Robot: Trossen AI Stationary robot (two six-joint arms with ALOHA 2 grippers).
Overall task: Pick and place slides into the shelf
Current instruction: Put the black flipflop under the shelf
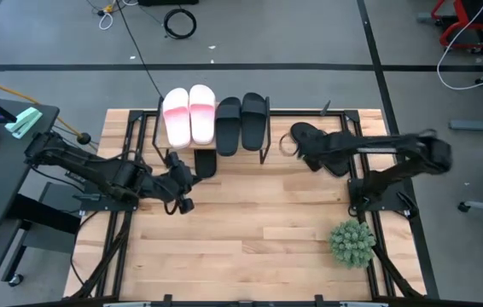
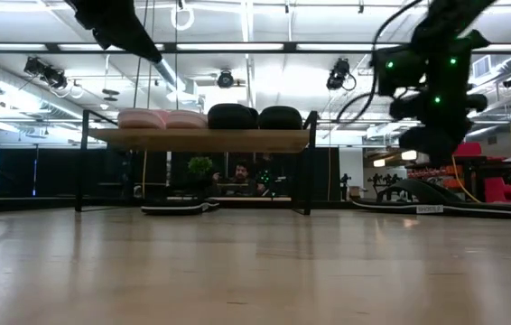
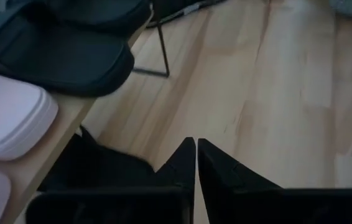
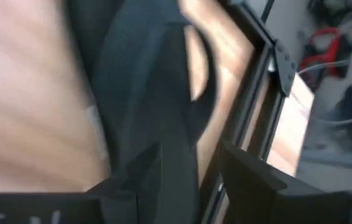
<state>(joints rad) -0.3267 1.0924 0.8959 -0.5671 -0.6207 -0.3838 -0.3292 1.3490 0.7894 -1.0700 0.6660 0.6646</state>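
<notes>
**Last flip-flops headed for the shelf**

I had the right gripper (image 1: pixel 303 143) part open over a thong flip-flop (image 4: pixel 157 93), just beside the shelf (image 1: pixel 263 115) for loading. Left gripper (image 3: pixel 196 163), fingers nearly together and empty, sat at the shelf's front by another flip-flop (image 1: pixel 205 162) tucked underneath. Pink slides (image 1: pixel 189 113) & black slides (image 1: pixel 241 121) filled the top.

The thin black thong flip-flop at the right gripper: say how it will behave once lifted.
The thin black thong flip-flop looks flat and thin, so it will probably droop past the right gripper. Its slim strap likely flexes and could snag. It seems light, so it may swing.
</notes>
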